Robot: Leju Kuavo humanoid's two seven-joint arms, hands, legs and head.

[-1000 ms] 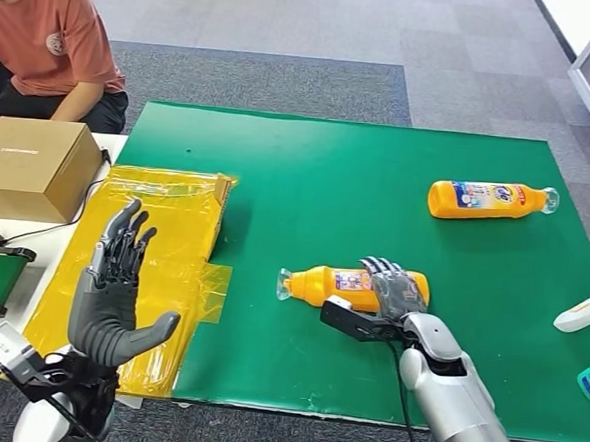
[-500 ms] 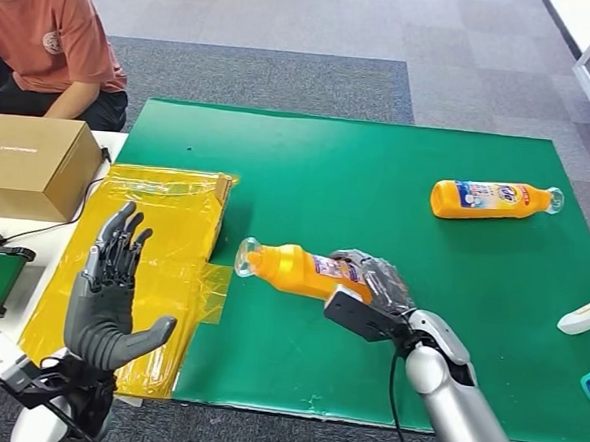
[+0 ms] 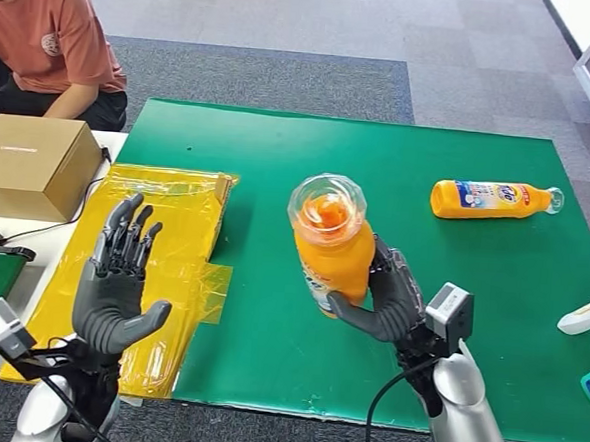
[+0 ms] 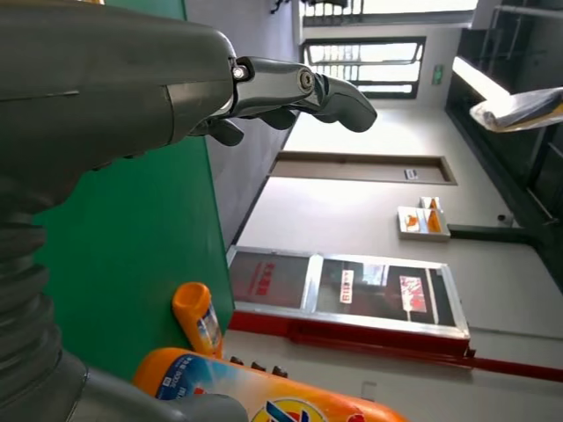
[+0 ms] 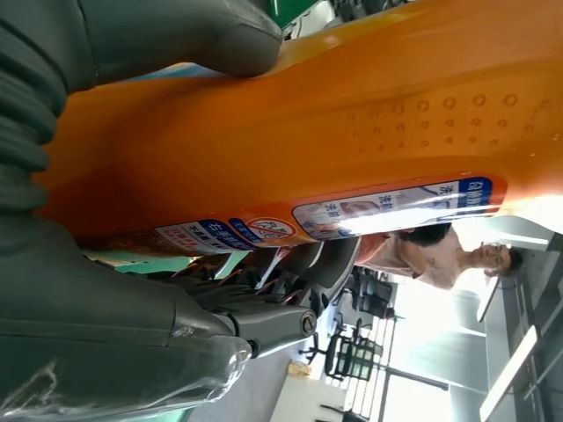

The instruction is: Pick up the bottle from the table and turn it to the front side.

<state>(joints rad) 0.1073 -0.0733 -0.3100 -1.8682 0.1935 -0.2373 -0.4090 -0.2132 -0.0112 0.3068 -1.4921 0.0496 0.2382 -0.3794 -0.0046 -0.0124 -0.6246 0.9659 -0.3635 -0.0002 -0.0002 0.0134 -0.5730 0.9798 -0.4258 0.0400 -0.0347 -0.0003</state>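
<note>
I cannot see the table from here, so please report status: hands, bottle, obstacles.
Right hand grips orange bottle, lifted, clear cap toward camera. Left hand open, fingers spread, above yellow sheet. Second bottle lying on green mat, apart.

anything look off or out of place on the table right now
Nothing spilled or damaged. The orange bottle is off the green mat, held by the right hand with its clear cap toward the camera. A second orange bottle lies on its side at the far right. The yellow plastic sheet looks wrinkled.
</note>
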